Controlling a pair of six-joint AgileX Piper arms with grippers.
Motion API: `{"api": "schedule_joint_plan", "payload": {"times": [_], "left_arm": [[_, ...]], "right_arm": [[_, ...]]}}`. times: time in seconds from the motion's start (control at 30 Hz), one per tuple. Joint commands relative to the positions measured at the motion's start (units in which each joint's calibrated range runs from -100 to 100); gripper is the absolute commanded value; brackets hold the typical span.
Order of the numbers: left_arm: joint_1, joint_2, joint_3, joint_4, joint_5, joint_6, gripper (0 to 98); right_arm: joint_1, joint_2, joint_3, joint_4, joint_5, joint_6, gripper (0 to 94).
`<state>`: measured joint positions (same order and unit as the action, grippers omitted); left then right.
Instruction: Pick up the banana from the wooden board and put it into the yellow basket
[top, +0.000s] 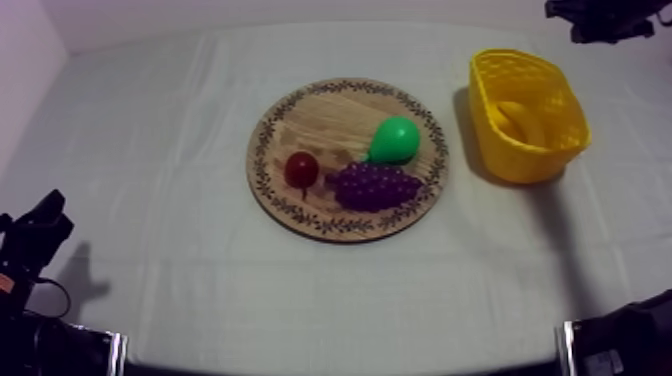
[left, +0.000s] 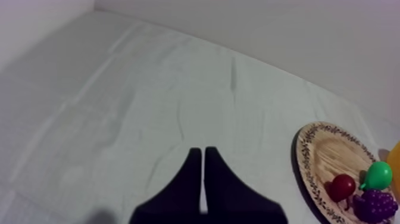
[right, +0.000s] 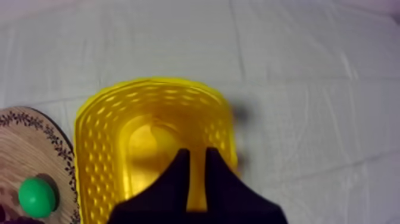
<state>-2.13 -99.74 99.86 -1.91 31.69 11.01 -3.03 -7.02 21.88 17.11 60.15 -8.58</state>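
Right claw (right: 196, 154) — slightly apart — hangs above the yellow basket (right: 98, 155), banana (top: 522, 120) lying inside below it.

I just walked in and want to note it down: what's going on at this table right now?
The banana already lies inside the yellow basket, so the job looks done. The right tool hangs above the basket, carrying nothing. The left tool is shut and sits over bare cloth at its own side, away from the fruit. The pear, the grapes and the small red fruit sit on the wooden board.
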Motion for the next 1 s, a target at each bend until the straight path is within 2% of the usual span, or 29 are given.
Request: {"api": "schedule_joint_plan", "payload": {"times": [0.0, 0.33, 0.6, 0.83, 0.97], "left_arm": [[0.00, -0.01, 0.03, 0.03, 0.00, 0.00, 0.1], [0.00, -0.01, 0.03, 0.03, 0.00, 0.00, 0.1], [0.00, -0.01, 0.03, 0.03, 0.00, 0.01, 0.1], [0.00, -0.01, 0.03, 0.03, 0.00, 0.02, 0.1], [0.00, -0.01, 0.03, 0.03, 0.00, 0.02, 0.1]], "right_arm": [[0.23, -5.19, 2.49, 0.18, -1.66, -0.28, 7.7], [2.12, -21.39, 16.37, 1.88, -6.37, -1.24, 6.8], [4.60, -31.53, 28.23, 1.83, -9.17, 0.21, 6.5], [4.11, -40.31, 37.01, -0.30, -12.05, 2.54, 6.3], [3.67, -46.03, 41.58, -2.59, -12.82, 4.54, 6.3]]}}
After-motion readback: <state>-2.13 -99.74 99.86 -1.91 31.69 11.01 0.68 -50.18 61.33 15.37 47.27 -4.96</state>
